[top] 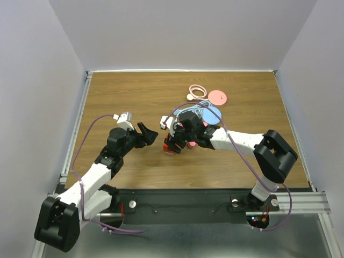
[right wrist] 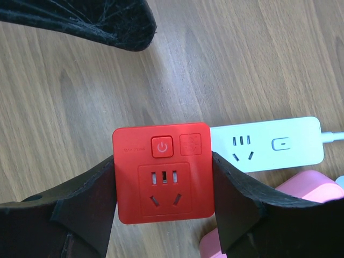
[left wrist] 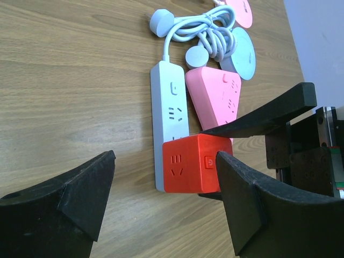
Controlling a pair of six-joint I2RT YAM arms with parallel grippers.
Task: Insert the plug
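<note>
At the end of the strip, our right gripper clamps the red cube, set atop it; our left gripper hangs wide, empty. We judge pressing it home remains.

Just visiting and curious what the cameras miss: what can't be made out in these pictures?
Whether the red plastic cube adapter is plugged into the long white plastic power strip: all views, its own body covers the joint.
The cube in the top view: mostly hidden under the right end effector.
The pink triangular plastic adapter: right wrist view, cut by the bottom and right edges.
</note>
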